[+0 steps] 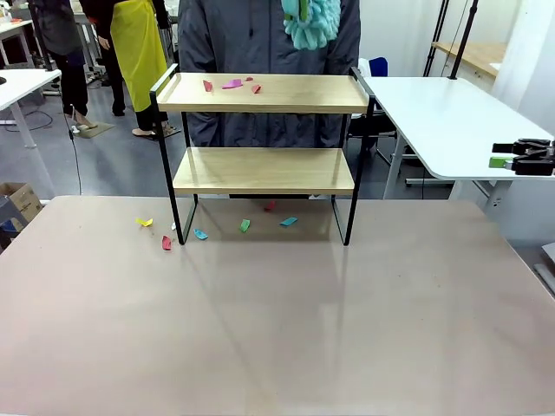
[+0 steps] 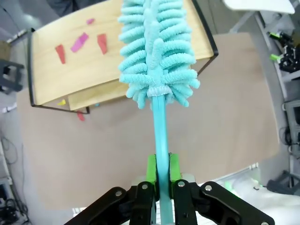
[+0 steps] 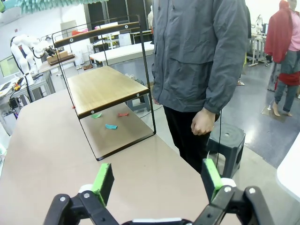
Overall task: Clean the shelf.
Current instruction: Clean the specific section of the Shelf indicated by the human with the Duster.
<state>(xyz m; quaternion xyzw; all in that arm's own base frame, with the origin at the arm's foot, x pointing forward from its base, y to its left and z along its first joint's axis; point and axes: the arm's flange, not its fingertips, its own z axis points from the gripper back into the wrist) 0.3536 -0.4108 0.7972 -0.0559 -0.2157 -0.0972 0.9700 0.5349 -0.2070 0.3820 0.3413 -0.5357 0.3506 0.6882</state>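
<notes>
Shelf (image 1: 277,102): stands upright at 12 o'clock on the brown table (image 1: 277,329), near the far edge, with a person in a grey jacket (image 1: 260,43) just behind it.
Long axis: both wooden boards run from 9 to 3 o'clock in the front view. The open front faces 6 o'clock, toward the robot's side, and there is a raised black rail at each short end.
Top board (image 2: 70,77): carries paper bits toward its 9 o'clock end in the front view. There are two red scraps (image 2: 60,53) with a pink scrap (image 2: 78,42) between them, and a smaller pink bit (image 2: 90,21) lies farther back.
Lower board (image 3: 105,86): sits level below the top one, inside the same thin frame.
Table under and beside the shelf: loose scraps lie here. A yellow one (image 1: 144,222) and a red one (image 1: 166,243) are out at 9 o'clock, just outside the leg. A blue one (image 1: 200,234), a green one (image 1: 244,225), a teal one (image 1: 289,221) and a small red one (image 1: 270,206) lie beneath the boards.
Left gripper (image 2: 161,171): held high over the shelf and looking down on it, with its green pads clamped tight on the duster's thin teal handle.
Duster (image 2: 157,51): the handle runs from 6 to 12 o'clock in the left wrist view. The fluffy teal head hangs above the top board, clear of it, toward the 3 o'clock half.
Right gripper (image 3: 157,180): off the table's 3 o'clock side, with its fingers pointing toward 9 o'clock at the shelf's short end. The jaws are spread wide with nothing between them.
Person's hand (image 3: 202,123): loosely curled and hanging at the hip.
</notes>
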